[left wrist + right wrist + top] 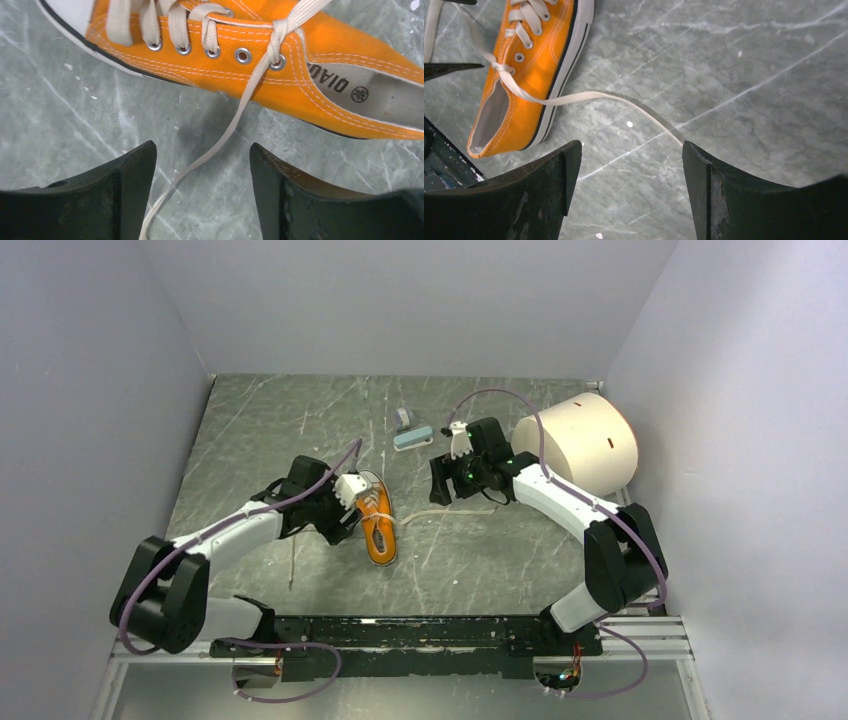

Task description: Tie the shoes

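My left gripper [202,157] and right gripper [631,157] are both open, empty, near the orange shoe [210,74] and its loose lace [227,132].

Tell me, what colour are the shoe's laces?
The laces are cream-white, seen best in the left wrist view.

Grey marbled tabletop [500,560], pale lilac walls [400,300]

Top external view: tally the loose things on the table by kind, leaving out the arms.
Orange sneaker: 1
Small bluish blocks: 2
Cream drum lying on its side: 1
Total: 4
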Controlling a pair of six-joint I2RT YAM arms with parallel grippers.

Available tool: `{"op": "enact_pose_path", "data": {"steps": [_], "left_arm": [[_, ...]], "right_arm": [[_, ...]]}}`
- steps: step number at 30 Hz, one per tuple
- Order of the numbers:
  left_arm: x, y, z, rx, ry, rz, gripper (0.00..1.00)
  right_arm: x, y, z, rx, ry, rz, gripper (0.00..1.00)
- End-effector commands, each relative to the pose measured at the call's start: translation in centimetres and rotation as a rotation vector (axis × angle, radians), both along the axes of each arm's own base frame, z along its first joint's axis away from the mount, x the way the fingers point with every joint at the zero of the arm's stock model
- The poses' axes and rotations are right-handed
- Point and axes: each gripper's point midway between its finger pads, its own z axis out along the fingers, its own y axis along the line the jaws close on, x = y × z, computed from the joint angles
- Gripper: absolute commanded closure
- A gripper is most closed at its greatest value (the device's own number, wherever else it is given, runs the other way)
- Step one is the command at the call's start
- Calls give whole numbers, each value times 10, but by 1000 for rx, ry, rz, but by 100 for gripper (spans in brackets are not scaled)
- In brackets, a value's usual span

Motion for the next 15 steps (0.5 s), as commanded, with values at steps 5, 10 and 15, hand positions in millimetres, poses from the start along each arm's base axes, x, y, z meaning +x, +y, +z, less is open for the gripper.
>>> {"op": "enact_pose_path", "data": {"steps": [5,10,15], "left_arm": [[11,-15,-5,-36,-45,-60,48],[13,-7,1,-5,-72,-33,76],[13,-3,13,-1,-80,-8,90]], "right_arm": [[-12,-20,-25,-119,64,-29,23],[-13,-38,-49,-309,53,-28,23],[-11,-38,-64,-385,13,22,23]]}}
